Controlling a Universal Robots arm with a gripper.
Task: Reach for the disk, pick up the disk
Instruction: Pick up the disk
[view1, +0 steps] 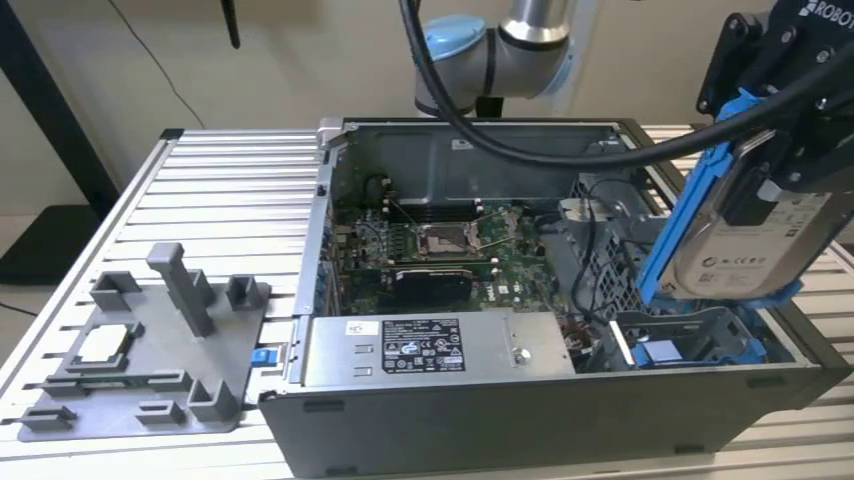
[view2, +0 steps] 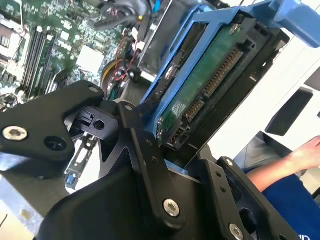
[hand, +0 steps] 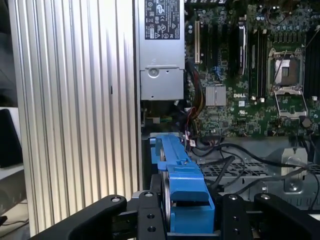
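I saw the gripper (view1: 787, 150) clamped on the disk (view1: 741, 235), fingers (view2: 150, 165) pinching its blue bracket (label facing outward). The disk hung tilted, lifted clear above the open computer case (view1: 534, 420), over its drive bay at the exterior view's right.

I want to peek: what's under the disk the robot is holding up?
Under the disk, held by the pincer, sits a grey bay with a blue part. The bay's floor is hidden.

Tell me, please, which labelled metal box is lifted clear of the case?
The disk, blue-framed, held by the gripper above the case; the power supply sits inside.
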